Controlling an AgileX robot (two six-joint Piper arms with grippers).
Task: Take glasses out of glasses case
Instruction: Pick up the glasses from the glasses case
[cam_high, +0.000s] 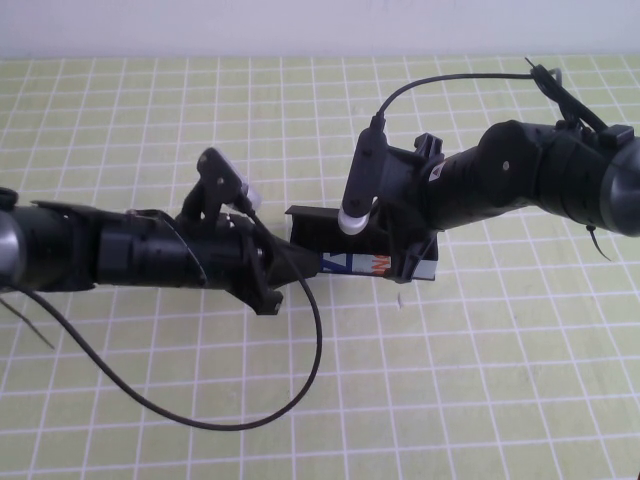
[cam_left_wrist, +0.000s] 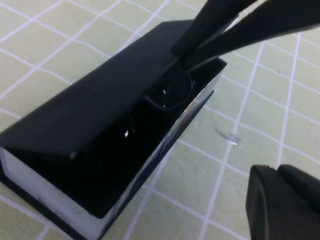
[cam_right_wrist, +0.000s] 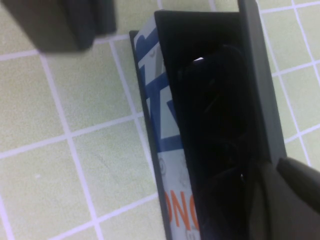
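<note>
The case (cam_high: 365, 262) lay on the gridded mat (cam_high: 450, 400) near its middle, lid (cam_high: 318, 216) already raised — so the opening step looked done. The glasses (cam_left_wrist: 167, 92) were still inside, one lens showing in the dark interior in the left wrist view, so the removal itself remained.

The right gripper (cam_high: 412, 262) sat at the case's right end, its fingers (cam_left_wrist: 200, 30) reaching down into the box toward the frame; whether they had clamped on it I cannot tell.

The left gripper (cam_high: 290, 262) was at the case's left end — moving in the air clear of it, its jaws closed.
</note>
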